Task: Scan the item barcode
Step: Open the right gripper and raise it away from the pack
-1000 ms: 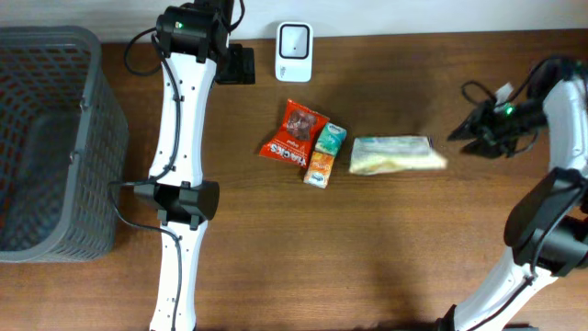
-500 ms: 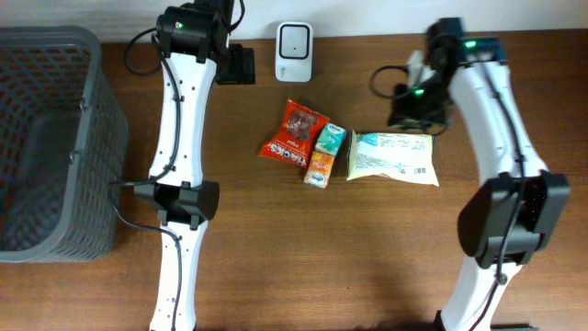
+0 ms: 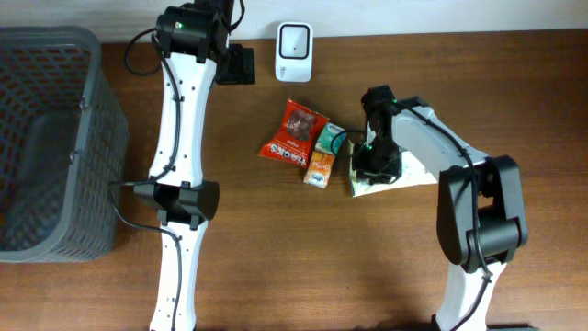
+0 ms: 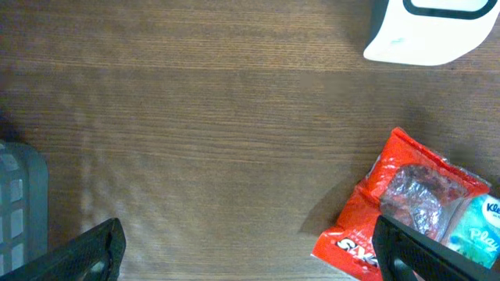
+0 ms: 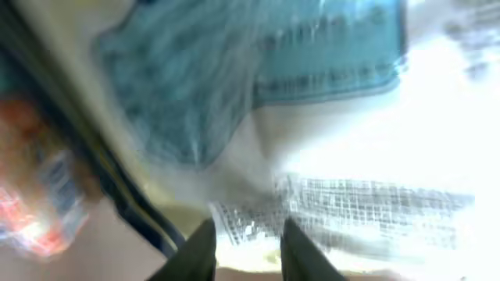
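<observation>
Overhead and wrist views of a wooden bench (image 3: 367, 267) carrying three items in a row below a white barcode scanner (image 3: 294, 51) that stands at the far edge. The white-and-teal pouch (image 3: 415, 173) lies at the right of the row, mostly covered by the right end effector (image 3: 375, 164), which is lowered onto the pouch's left end. In the right wrist view its fingertips (image 5: 199, 248) stand narrowly apart against the wrapper, and whether they pinch it cannot be told. The pouch's teal panel and fine printing are too blurred to read. A small teal-and-orange pack (image 3: 324, 154) lies just left of the pouch, with "Kle" legible at the frame edge in the left wrist view. Touching its left side is a red snack packet (image 3: 294, 133) with white lettering that begins with "S". The left end effector (image 4: 246, 254) hovers near the scanner, fingers spread wide and holding nothing. A grey mesh basket (image 3: 55, 55) sits at the far left.
</observation>
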Robot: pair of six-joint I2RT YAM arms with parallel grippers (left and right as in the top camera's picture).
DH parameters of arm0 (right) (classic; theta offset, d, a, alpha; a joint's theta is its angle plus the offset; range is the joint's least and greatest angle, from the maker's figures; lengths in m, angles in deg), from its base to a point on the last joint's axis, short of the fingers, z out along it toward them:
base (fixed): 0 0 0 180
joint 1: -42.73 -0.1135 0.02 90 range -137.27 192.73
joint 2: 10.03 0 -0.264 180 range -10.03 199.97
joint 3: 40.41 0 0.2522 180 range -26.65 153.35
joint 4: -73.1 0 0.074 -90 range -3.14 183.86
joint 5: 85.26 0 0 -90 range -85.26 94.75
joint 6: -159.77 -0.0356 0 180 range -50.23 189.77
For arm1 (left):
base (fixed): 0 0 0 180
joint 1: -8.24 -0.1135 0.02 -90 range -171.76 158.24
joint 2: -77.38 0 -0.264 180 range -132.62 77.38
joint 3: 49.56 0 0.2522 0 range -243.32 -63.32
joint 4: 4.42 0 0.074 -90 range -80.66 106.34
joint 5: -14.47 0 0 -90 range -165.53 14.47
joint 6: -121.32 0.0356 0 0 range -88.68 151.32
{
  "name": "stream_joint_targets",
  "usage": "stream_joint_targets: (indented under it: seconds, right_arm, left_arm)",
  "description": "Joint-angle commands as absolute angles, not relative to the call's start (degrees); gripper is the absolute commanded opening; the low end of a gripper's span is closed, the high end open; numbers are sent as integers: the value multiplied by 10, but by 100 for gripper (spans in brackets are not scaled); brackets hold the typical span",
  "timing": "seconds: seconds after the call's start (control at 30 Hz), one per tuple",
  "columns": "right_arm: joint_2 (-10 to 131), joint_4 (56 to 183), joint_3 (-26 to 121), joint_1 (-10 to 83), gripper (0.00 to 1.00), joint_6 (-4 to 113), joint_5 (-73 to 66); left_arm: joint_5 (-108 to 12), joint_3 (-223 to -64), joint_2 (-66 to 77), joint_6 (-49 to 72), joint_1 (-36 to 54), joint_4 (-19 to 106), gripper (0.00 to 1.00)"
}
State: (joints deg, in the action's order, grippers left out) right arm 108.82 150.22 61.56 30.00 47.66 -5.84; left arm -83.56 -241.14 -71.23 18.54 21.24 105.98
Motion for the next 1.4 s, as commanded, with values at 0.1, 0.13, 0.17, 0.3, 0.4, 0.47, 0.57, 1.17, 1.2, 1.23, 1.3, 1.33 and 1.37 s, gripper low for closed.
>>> stream_joint_targets:
  seconds: [0.1,0.13,0.17,0.3,0.4,0.47,0.57,1.17,1.2,1.23,1.3,1.33,1.37]
  right_arm:
    - [1082,1579,790,303,52,509,-51]
    - [1082,1568,789,303,54,509,-46]
    - [1084,1564,789,304,54,509,-32]
    - [1090,1532,747,304,54,498,-5]
    - [1094,1475,675,304,54,498,6]
    - [1094,1407,609,304,54,498,14]
    - [1092,1384,583,305,53,497,14]
    - [1084,1610,783,443,81,524,64]
    - [1084,1606,773,443,58,524,48]
    - [1084,1598,762,443,42,524,31]
    - [1084,1567,725,437,11,524,2]
    - [1084,1545,702,431,8,524,-2]
    - [1084,1521,679,426,7,524,-2]
  left_arm:
    - [-844,-2415,-699,196,212,1061,99]
    - [-844,-2415,-699,196,212,1061,99]
    - [-844,-2415,-699,196,212,1061,99]
    - [-844,-2415,-699,196,212,1061,99]
    - [-844,-2415,-699,196,212,1061,99]
    - [-844,-2415,-699,196,212,1061,99]
    - [-844,-2415,-699,196,212,1061,99]
    - [-844,-2415,-699,196,212,1061,99]
    - [-844,-2415,-699,196,212,1061,99]
    - [-844,-2415,-699,196,212,1061,99]
    - [-844,-2415,-699,196,212,1061,99]
    - [-844,-2415,-699,196,212,1061,99]
    - [-844,-2415,-699,196,212,1061,99]
